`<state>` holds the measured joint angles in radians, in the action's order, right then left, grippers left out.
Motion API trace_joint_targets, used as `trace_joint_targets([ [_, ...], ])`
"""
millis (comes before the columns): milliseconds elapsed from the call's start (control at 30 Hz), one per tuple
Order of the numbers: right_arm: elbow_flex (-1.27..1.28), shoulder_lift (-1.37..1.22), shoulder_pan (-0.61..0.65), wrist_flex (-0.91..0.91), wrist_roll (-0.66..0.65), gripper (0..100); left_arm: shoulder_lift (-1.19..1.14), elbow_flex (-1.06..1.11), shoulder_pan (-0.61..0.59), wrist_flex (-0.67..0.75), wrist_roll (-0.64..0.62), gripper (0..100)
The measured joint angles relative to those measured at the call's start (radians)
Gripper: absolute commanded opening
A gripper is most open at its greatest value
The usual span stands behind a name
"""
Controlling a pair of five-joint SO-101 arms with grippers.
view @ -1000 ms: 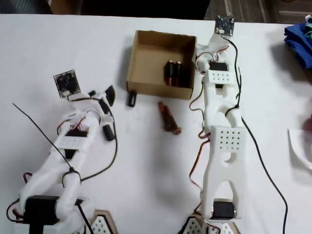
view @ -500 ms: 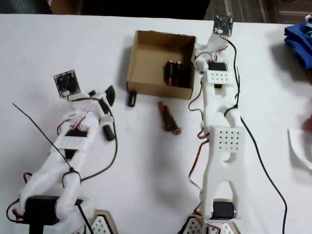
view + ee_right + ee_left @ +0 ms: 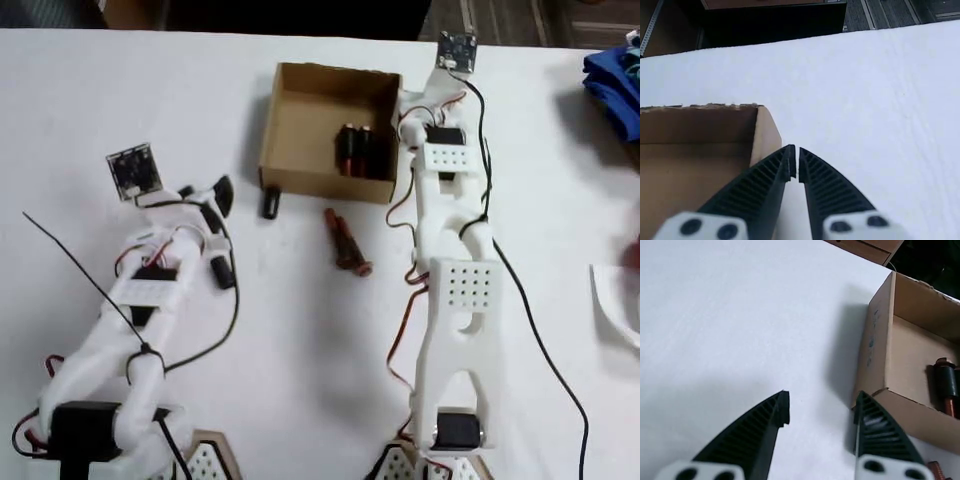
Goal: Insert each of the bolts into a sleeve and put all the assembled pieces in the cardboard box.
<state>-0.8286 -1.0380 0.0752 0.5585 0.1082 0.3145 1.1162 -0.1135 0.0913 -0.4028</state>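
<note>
Inside the cardboard box [image 3: 290, 110]: I count two finished pieces [image 3: 354, 150] lying side by side against the right-hand wall, so I judge part of the job done.
On the table [image 3: 300, 350], in front of the box: copper-coloured bolts [image 3: 346, 240] lie loose (one or two, I cannot separate them). As far as I can see they are not yet sleeved.
Loose sleeves: one black sleeve [image 3: 271, 202] sits just beside the box's front left corner. A second black cylinder [image 3: 222, 272] near the left arm is probably another.
Left to do: by my reading, mating what lies loose, then boxing it.
Left gripper [image 3: 822, 402]: wide open, holding nothing, hanging over bare table to the left of the box.
Right gripper [image 3: 795, 152]: all but closed with a thin slit between the fingers, nothing in it, by the box's far right corner.
Materials: the box is matte brown card with a rough-cut rim. The bolts are reddish metal, the sleeves smooth dark tubes, and the gripper fingers ribbed black plastic tapering to points. The table is white and faintly textured.
</note>
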Motion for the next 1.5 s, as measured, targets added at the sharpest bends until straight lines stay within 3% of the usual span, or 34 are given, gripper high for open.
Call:
trace_joint_targets([
  [167,0.000,0.117,0.041,0.184,0.000,2.0,0.118,0.035,-0.091,-0.018,0.000,23],
  [467,0.002,0.269,0.144,0.549,0.000,2.2,0.551,0.169,-0.187,-0.199,0.000,23],
  [700,0.002,0.410,0.353,0.927,0.000,2.3,0.654,0.213,-0.241,-0.215,0.000,23],
  [800,0.002,0.434,0.430,1.007,0.000,2.3,0.655,0.212,-0.293,-0.244,0.021,23],
  [1000,0.002,0.430,0.517,1.040,0.008,2.4,0.465,0.041,-0.310,-0.405,0.104,23],
  [1267,0.002,0.318,0.565,1.040,0.204,2.5,0.098,-0.296,-0.442,-0.631,0.109,23],
  [1500,0.002,0.244,0.566,1.040,0.232,7.1,-0.094,-0.423,-0.497,-0.674,0.109,23],
])
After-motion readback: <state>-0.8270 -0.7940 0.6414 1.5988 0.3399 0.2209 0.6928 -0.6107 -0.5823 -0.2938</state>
